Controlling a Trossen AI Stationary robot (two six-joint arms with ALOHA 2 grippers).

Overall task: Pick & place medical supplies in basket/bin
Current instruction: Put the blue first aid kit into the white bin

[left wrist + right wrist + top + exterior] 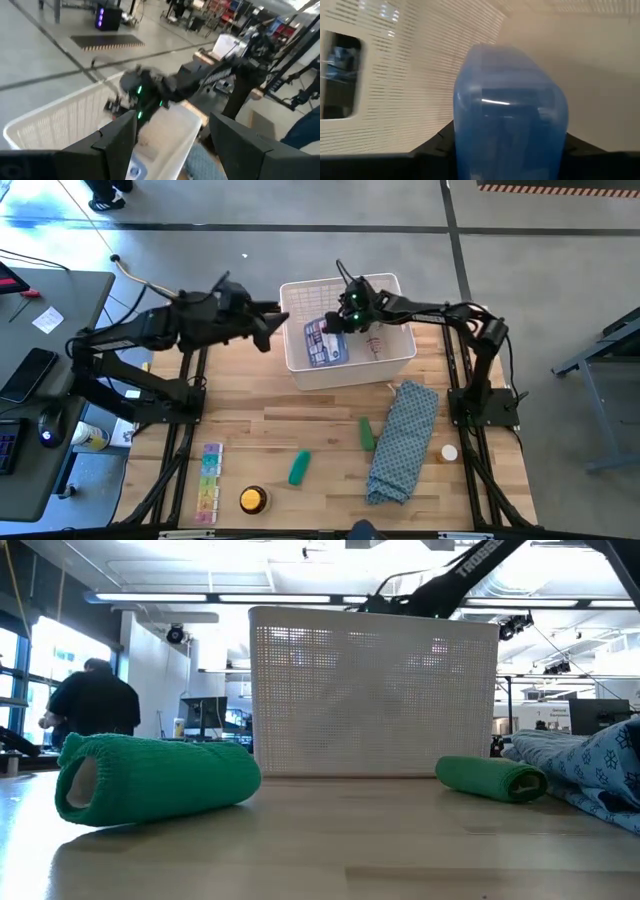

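The white lattice basket [395,290] stands at the table's far middle. It holds a blue-white pack [325,342] and a pinkish item [376,346]. My right gripper [342,318] hangs over the basket's inside, shut on a translucent blue container [510,115]. My left gripper [268,328] is open and empty, hovering just outside the basket's left wall. On the table lie two green tubes [300,467] [367,433], a rainbow pill organiser [210,480], a yellow tin [253,499] and a white-capped bottle [449,452]. My right gripper pinches the blue container between its two fingers, one finger [437,142] on each side of its near part [470,150]. The container juts out ahead of the fingers inside the basket. Whether it touches the basket floor, I cannot tell.
A long blue patterned cloth [403,440] lies on the table's right half, in front of the basket. In the low view the green tubes [150,780] [490,778] lie in front of the basket [375,690]. A person [95,705] stands in the room behind. A desk with devices sits off the table's left.
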